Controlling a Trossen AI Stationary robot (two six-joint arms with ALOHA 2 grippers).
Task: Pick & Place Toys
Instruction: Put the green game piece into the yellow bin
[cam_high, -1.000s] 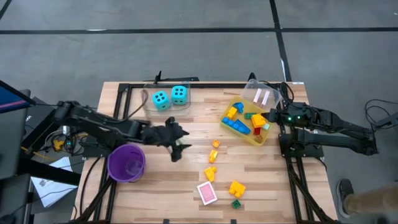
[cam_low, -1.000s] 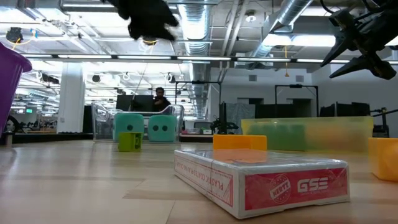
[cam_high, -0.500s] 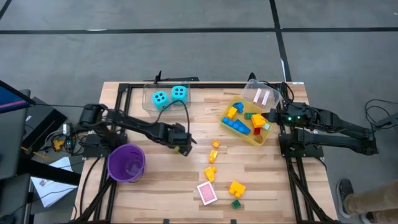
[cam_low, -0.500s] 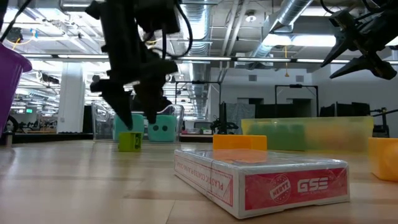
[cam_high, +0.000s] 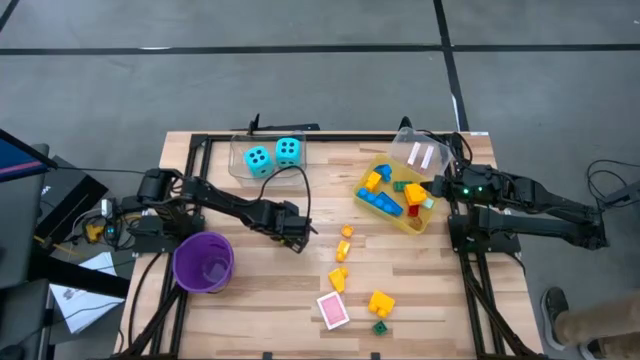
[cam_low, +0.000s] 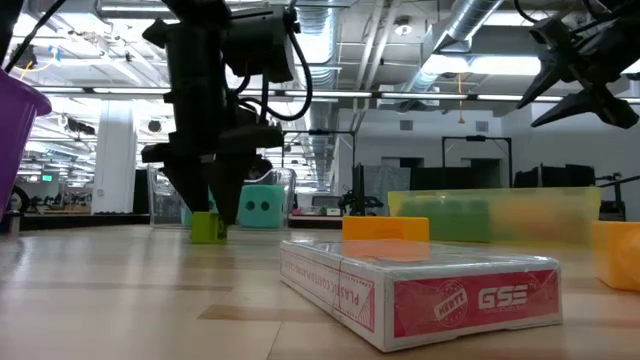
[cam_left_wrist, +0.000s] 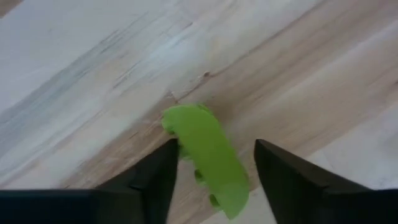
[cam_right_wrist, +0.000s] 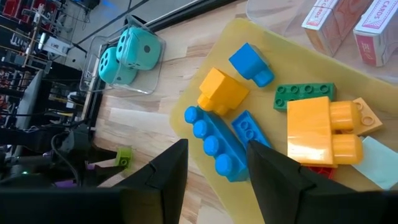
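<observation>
A small green brick (cam_left_wrist: 205, 158) lies on the table, left of the middle. My left gripper (cam_high: 291, 232) points down over it, open, with one finger on each side of the brick (cam_low: 208, 227). Two cyan dice (cam_high: 272, 155) sit in a clear tray at the far edge. Blue, yellow and green bricks (cam_right_wrist: 217, 134) lie in the yellow bin (cam_high: 400, 218). My right gripper (cam_high: 440, 190) hangs open above that bin, holding nothing. Orange and yellow bricks (cam_high: 340, 255) and a pink card pack (cam_high: 333, 310) lie near the front. My left gripper comes at the green brick from above, fingers pointing down, one on each side. One finger (cam_left_wrist: 158, 177) stands right against the brick's side (cam_left_wrist: 181, 140); a gap shows at the other finger. Whether it touches, I cannot tell. The brick rests on the table.
A purple cup (cam_high: 203, 262) stands close to the left arm, toward the near left. A clear box with card packs (cam_high: 420, 155) sits behind the yellow bin. A yellow brick (cam_high: 380, 302) and a green one (cam_high: 380, 327) lie near the front edge.
My left gripper has come down from high above the table to the green brick, tipping until its fingers point down and rolling about its own line. Its fingers now stand closer together around the brick. The brick has stayed in place.
</observation>
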